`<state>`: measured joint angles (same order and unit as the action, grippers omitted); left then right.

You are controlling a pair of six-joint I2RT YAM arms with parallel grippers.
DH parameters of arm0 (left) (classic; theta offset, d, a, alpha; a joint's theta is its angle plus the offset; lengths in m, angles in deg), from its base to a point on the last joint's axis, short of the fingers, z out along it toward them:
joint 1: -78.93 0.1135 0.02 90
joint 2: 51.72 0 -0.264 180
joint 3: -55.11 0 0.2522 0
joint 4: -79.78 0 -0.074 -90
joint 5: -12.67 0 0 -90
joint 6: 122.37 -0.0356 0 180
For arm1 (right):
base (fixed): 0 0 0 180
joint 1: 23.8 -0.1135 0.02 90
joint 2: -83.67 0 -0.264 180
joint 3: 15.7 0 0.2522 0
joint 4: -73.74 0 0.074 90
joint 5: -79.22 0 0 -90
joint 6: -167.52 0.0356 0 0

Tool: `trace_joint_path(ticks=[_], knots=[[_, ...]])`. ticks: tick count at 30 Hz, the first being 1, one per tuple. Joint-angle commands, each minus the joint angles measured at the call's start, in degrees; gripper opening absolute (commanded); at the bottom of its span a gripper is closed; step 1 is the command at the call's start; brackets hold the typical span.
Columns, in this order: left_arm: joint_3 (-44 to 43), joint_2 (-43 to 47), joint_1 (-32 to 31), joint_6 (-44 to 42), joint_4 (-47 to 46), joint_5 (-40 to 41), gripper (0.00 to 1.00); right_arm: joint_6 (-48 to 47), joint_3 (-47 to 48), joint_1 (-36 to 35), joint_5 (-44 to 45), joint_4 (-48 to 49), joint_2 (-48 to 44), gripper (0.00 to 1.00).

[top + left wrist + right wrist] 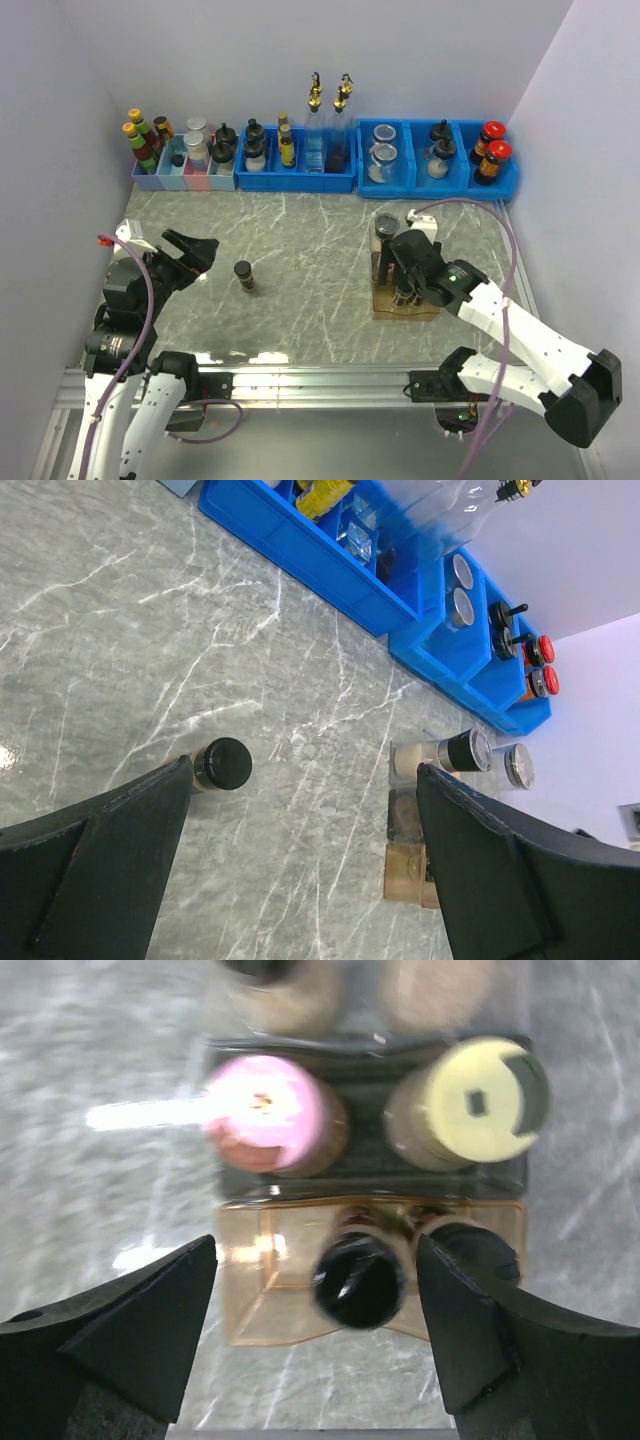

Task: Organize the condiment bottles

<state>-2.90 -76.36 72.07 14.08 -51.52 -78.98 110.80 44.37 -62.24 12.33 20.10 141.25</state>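
In the amber rack (260, 1295), black-lidded jar (358, 1282) stands inside gaping right pincer (315, 1270), ungripped; pink-lidded jar (265, 1112), yellow-lidded jar (480, 1100) behind; left pincer (303, 770) open, empty.

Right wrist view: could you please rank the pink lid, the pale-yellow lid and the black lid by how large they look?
1. Pale-yellow lid and pink lid: about alike, too close to rank.
2. Black lid: clearly the smallest.
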Motion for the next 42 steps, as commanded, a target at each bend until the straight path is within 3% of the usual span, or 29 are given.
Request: trace_joint_path(ticks=[1,7,11,17,24,37,41,42], knots=[[0.2,-0.1,-0.2,0.7,-1.8,0.1,0.99,-5.2,5.0,-3.1,-6.0,3.0,-3.3,0.87],[-0.6,-0.1,-0.2,1.5,-1.2,0.9,0.99,-10.3,14.0,-12.5,-8.0,6.5,5.9,0.88],[-1.2,0.5,-0.2,1.4,0.5,1.5,0.99,-14.2,18.9,-20.0,-11.9,14.4,14.9,0.89],[-2.4,2.0,-0.2,3.1,3.6,6.9,0.99,-19.4,24.3,-24.2,-16.8,29.0,29.6,0.93],[-4.4,3.2,-0.2,2.9,6.3,9.0,0.99,-23.3,33.0,-27.0,-15.2,36.4,45.0,0.94],[-2.8,4.8,-0.3,2.8,7.0,8.7,0.99,-23.7,46.3,-26.3,-15.0,33.9,59.8,0.95],[-2.8,5.0,-0.4,2.3,7.1,8.9,0.99,-22.1,50.7,-25.1,-14.8,30.6,63.9,0.90],[-2.9,5.0,-0.4,2.3,7.2,9.0,0.99,-21.1,52.6,-24.8,-14.9,29.6,65.3,0.84]])
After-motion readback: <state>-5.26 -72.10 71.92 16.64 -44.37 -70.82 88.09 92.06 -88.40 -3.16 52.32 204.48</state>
